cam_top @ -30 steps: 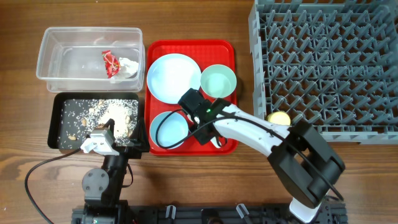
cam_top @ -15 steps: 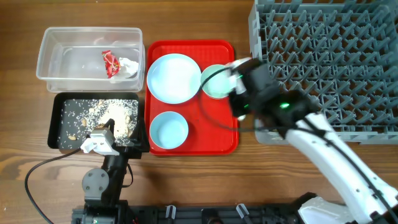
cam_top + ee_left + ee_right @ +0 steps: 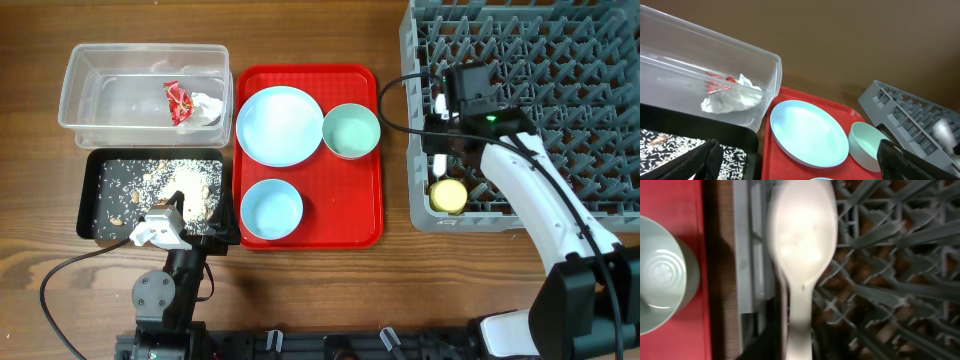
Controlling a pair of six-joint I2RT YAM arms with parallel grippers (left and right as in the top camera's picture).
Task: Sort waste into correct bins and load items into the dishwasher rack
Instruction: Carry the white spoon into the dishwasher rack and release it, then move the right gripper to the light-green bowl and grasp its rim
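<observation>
The right gripper (image 3: 441, 138) hangs over the nine-o'clock edge of the dishwasher rack (image 3: 560, 60), opening around the blurred white spoon (image 3: 801, 240); the yellow cup (image 3: 448, 194) sits in the rack at the gripper's six o'clock; the left gripper (image 3: 800, 157) is spread wide, empty, above the black tray (image 3: 100, 165).

spoon (image 3: 801, 245): blurred in the right wrist view; the handle is cut off by the lower edge, and with it the fingers opening around it
right gripper (image 3: 447, 112): fingertips are hidden under the wrist body from overhead
yellow cup (image 3: 448, 194): partly covered by the rack wall
dishwasher rack (image 3: 560, 60): cut off at the top and right; smeared in the right wrist view
green bowl (image 3: 660, 280): cut by the left edge
clear tub (image 3: 715, 65): cut off at the left
black tray (image 3: 690, 120): cut off below
left gripper (image 3: 800, 167): fingers (image 3: 697, 162) spread wide; only their dark ends are shown
white blur (image 3: 942, 129): cannot be identified
</observation>
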